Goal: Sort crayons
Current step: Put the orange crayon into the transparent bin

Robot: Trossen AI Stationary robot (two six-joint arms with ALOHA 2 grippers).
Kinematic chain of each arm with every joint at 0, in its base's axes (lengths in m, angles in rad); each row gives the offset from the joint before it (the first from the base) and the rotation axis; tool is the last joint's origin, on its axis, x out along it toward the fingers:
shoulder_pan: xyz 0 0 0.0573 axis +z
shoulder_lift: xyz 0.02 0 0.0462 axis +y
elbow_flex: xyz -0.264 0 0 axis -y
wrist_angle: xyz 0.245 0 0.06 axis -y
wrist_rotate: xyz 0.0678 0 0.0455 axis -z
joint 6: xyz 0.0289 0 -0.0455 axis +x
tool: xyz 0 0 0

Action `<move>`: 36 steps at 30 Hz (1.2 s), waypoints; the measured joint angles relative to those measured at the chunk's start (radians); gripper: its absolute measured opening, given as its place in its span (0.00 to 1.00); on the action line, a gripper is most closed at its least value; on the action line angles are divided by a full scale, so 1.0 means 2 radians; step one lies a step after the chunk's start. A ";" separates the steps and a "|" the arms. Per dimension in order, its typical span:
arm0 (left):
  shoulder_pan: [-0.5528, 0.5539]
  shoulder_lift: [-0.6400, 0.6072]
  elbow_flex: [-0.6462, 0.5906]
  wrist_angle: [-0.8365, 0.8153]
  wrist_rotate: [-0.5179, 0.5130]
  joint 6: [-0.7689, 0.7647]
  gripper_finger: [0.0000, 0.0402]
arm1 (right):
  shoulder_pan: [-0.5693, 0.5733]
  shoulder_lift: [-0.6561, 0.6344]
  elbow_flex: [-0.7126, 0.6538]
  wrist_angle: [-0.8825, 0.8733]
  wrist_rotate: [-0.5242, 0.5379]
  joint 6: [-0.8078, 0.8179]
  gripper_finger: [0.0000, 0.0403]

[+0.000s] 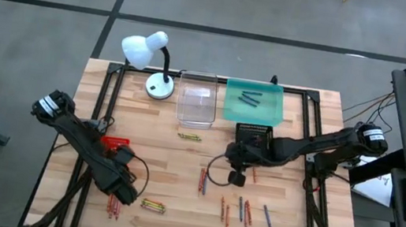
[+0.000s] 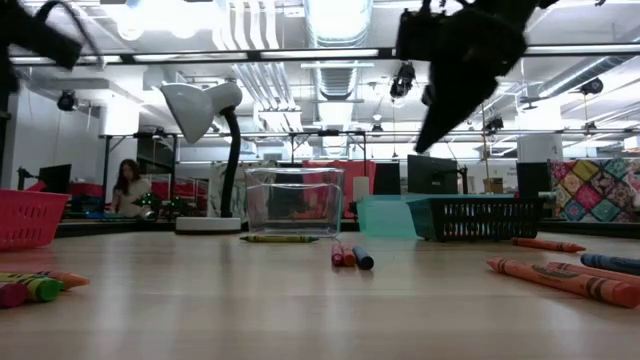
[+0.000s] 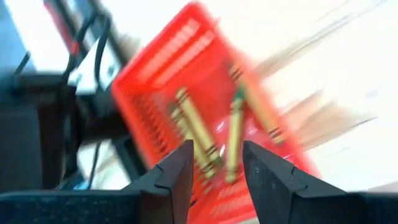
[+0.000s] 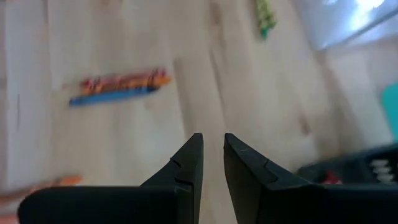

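Crayons (image 1: 236,209): scattered on the wooden tabletop (image 1: 180,166), all lying flat.
- Near edge, left: yellow, green and orange bundle, long axis across the tabletop; red group (image 1: 113,208) just beside, long axis near-to-far.
- Near edge, right: orange, red and blue sticks, long axes roughly near-to-far, slightly splayed.
- Centre: red and blue group (image 1: 203,180), long axes near-to-far; seen end-on in low view (image 2: 348,257).
- Farther back: yellow-green crayon (image 1: 189,137), long axis across the tabletop.
- Inside red basket (image 3: 186,81): 4 yellow crayons (image 3: 198,132), roughly parallel along the basket floor.
- Inside teal tray (image 1: 254,103): 3 dark crayons (image 1: 249,99), long axes across.

Left claw (image 3: 216,171): above the red basket, fingers parted with a moderate gap, holding nothing.
Right claw (image 4: 212,163): raised over the tabletop centre, fingers set to a narrow gap, holding nothing.

Far edge: white desk lamp (image 1: 149,54), clear bin (image 1: 196,99), teal tray, black basket (image 2: 478,216).

Room: grey floor (image 1: 39,35), seated person (image 2: 128,188) beyond the tabletop, ceiling strip lights.
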 joint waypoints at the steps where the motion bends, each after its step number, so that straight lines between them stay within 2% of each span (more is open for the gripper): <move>1: 0.000 0.000 0.010 0.000 -0.017 0.007 0.30 | 0.006 0.000 0.000 -0.010 -0.007 0.009 0.13; 7: 0.000 0.000 0.057 0.014 -0.130 0.067 0.30 | 0.041 0.000 0.000 -0.043 -0.050 0.056 0.13; 13: 0.000 0.000 0.074 0.050 -0.242 0.135 0.30 | 0.069 -0.001 0.000 -0.057 -0.070 0.136 0.13; 21: 0.000 0.000 0.064 0.115 -0.340 0.222 0.30 | 0.073 -0.001 0.000 -0.070 -0.138 0.234 0.13; 23: 0.000 0.000 0.060 0.124 -0.380 0.238 0.30 | 0.067 -0.001 0.008 -0.068 -0.132 0.228 0.13; 27: 0.023 -0.009 0.059 0.114 -0.482 0.242 0.30 | 0.039 0.000 0.037 -0.030 -0.076 0.185 0.13; 30: 0.051 -0.024 0.059 0.104 -0.500 0.260 0.29 | 0.016 0.001 0.061 -0.033 -0.068 0.161 0.13; 36: 0.104 -0.050 0.058 0.096 -0.500 0.359 0.21 | -0.041 0.001 0.104 -0.035 -0.071 0.110 0.13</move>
